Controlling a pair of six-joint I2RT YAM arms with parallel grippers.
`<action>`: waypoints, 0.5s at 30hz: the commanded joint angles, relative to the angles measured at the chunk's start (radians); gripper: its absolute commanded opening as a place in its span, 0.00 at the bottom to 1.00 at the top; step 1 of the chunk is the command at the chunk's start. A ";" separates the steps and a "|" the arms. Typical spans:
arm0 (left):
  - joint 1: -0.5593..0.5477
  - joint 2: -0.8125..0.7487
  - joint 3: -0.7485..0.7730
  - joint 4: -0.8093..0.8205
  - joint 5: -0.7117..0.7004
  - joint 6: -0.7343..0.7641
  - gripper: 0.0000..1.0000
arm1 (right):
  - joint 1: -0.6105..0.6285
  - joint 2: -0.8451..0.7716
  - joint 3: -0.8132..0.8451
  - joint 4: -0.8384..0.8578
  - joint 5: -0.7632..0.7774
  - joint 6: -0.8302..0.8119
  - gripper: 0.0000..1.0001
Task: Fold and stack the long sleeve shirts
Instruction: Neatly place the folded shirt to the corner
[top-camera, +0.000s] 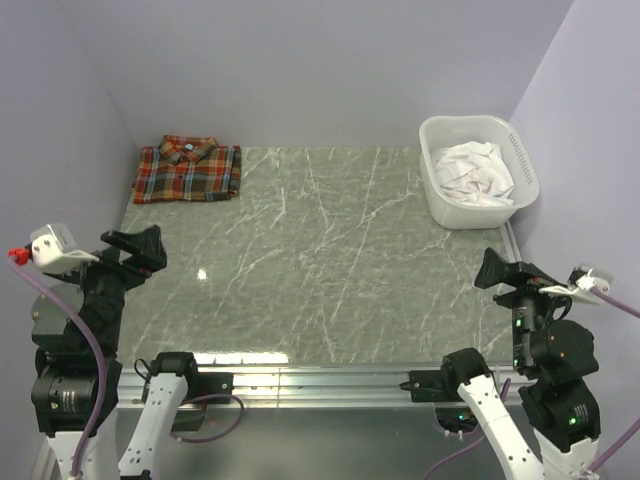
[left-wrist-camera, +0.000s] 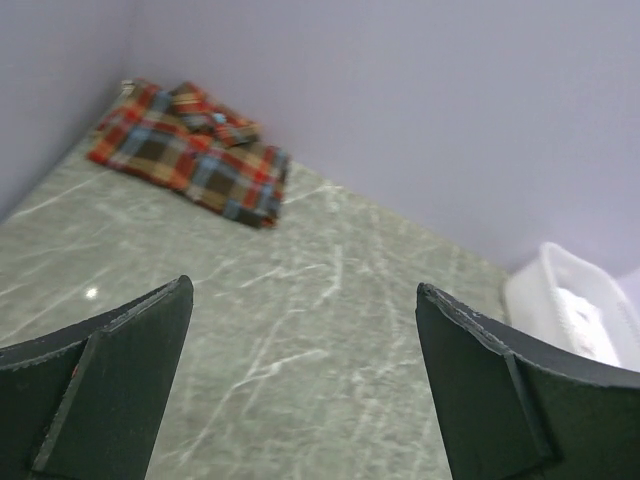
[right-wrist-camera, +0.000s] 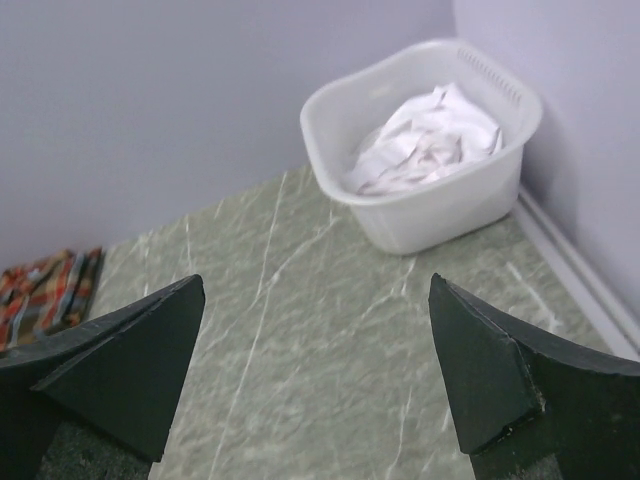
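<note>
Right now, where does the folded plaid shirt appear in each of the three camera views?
Top external: the plaid shirt lies upper left, in the far corner.
Left wrist: upper left.
Right wrist: at the left edge, partly cut off.
Shared landmark: the white basket, far right in the top and left wrist views, at the top, right of centre, in the right wrist view.
</note>
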 joint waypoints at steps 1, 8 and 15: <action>-0.036 -0.048 -0.059 -0.080 -0.175 0.043 0.99 | 0.003 -0.070 -0.061 0.085 0.072 -0.064 1.00; -0.051 -0.085 -0.172 -0.071 -0.258 0.002 0.99 | 0.003 -0.164 -0.150 0.110 0.077 -0.061 1.00; -0.063 -0.079 -0.191 -0.054 -0.243 0.019 0.99 | 0.003 -0.128 -0.157 0.110 0.054 -0.037 1.00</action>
